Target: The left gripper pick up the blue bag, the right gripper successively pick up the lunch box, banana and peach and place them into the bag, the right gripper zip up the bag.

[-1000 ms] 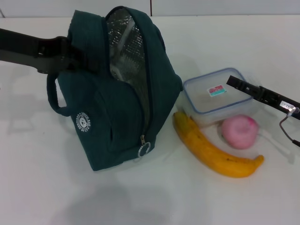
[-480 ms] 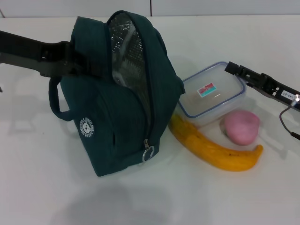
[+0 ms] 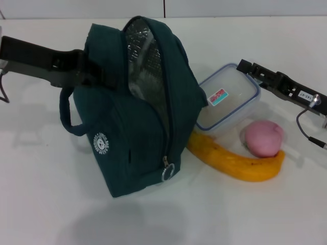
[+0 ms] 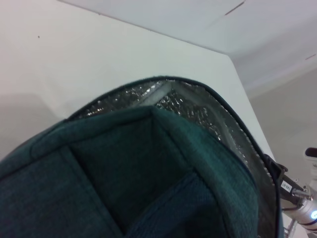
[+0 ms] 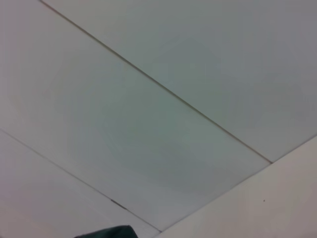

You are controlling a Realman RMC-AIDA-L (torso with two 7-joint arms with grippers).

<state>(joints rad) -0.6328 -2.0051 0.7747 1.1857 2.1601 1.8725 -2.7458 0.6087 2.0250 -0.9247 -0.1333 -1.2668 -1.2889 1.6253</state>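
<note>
Left gripper (image 3: 87,74) holds the dark teal-blue fabric bag (image 3: 138,117) open by its top; right gripper (image 3: 249,68), at three o'clock of it, is open at the clear blue-rimmed plastic lunch box (image 3: 227,99), due to go in next.

The head view looks forward and down from above onto the white surface (image 3: 61,204), taking in the whole blue bag (image 3: 138,127), the lunch box (image 3: 227,99) beside it and both arms reaching in from the sides. The left wrist view sits very close over the bag's top, facing along its open mouth, so teal fabric and foil lining (image 4: 198,106) fill most of it. The right wrist view faces away toward pale wall panels, catching only a sliver of the bag at its edge. All three views share the bag.
</note>
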